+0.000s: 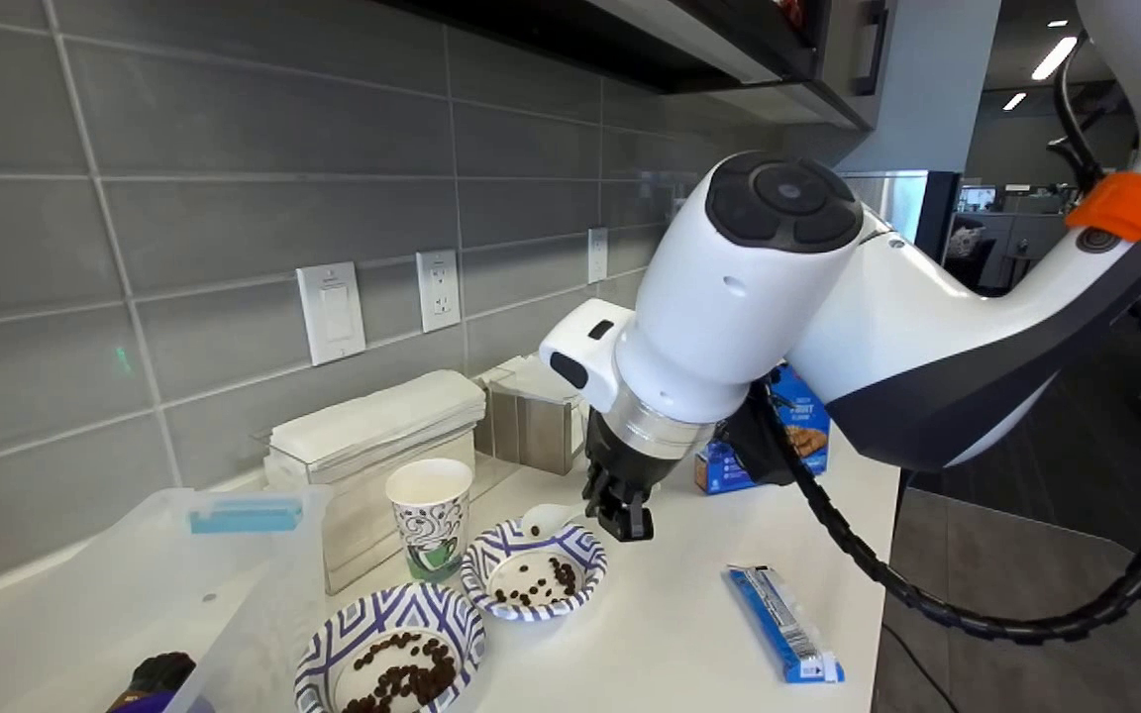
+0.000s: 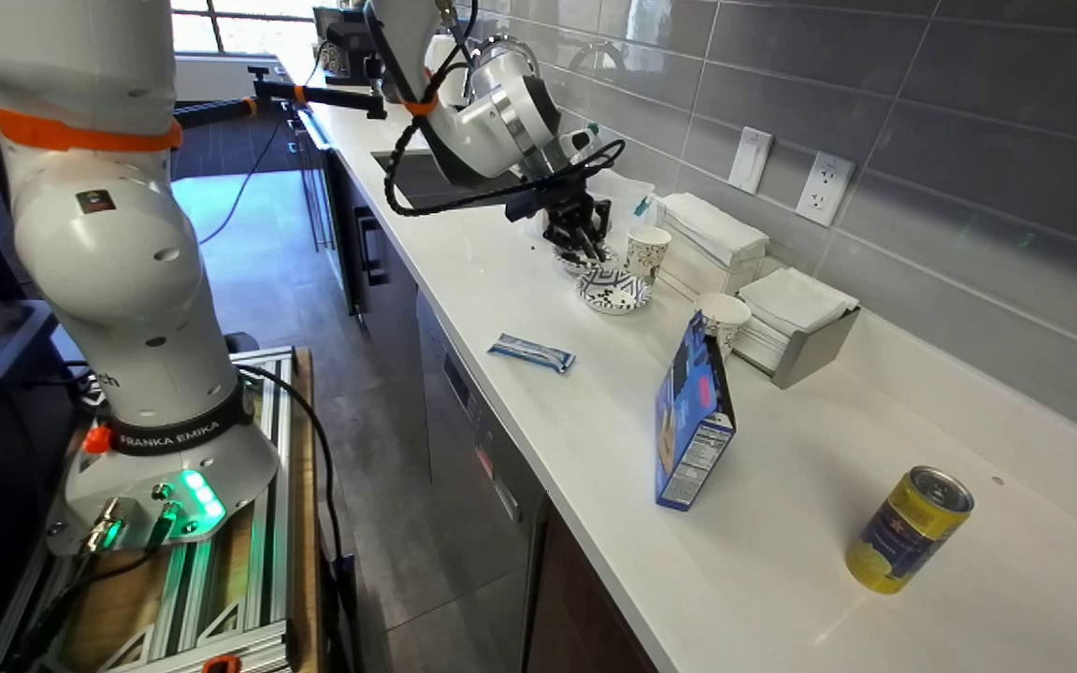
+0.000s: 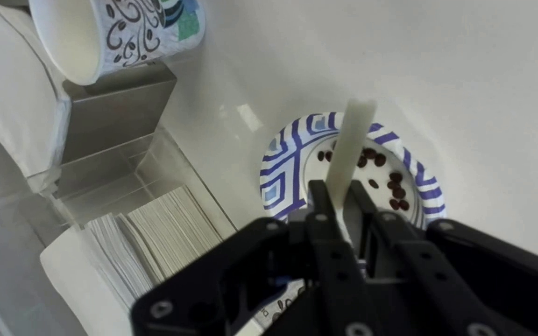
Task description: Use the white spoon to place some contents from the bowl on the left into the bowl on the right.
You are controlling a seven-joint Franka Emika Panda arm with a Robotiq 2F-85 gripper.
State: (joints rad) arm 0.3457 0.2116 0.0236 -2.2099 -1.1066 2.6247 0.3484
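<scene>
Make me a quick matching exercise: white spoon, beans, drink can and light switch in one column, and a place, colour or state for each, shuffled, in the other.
Column one
1. white spoon
2. beans
3. drink can
4. light switch

Column two
A. mounted on the tiled wall
B. yellow and dark blue
C. held in the gripper
D. dark brown

Right pairs: 1-C, 2-D, 3-B, 4-A

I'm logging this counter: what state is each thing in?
White spoon: gripped, apparently holding a bean
Gripper: closed on spoon
Fuller bowl: upright, many beans
Sparser bowl: upright, fewer beans
Paper cups: both upright
Translucent bin: open
Napkin holders: stocked
Blue box: standing
Blue packet: lying flat
Yellow can: upright
</scene>
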